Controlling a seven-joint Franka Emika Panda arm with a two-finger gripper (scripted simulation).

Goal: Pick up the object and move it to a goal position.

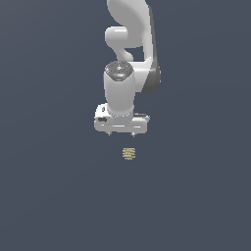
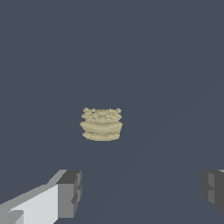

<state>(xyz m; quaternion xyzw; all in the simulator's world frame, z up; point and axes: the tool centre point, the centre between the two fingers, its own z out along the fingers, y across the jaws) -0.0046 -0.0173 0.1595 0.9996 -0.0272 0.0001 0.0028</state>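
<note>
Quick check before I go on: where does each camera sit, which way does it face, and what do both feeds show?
Exterior view: off the arm, facing the white arm, with the gripper above the object in the picture; its exact position cannot be told.
Wrist view: on the wrist, looking past two wide-apart fingertips at the object lying beyond them, ungrasped.
Shared: the object and the gripper's fingers.

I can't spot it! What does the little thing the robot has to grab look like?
Find the big white robot arm, then its gripper. On the grey floor beside it lies the object, tiny, yellow-tan and ridged, the only coloured thing there.
</note>
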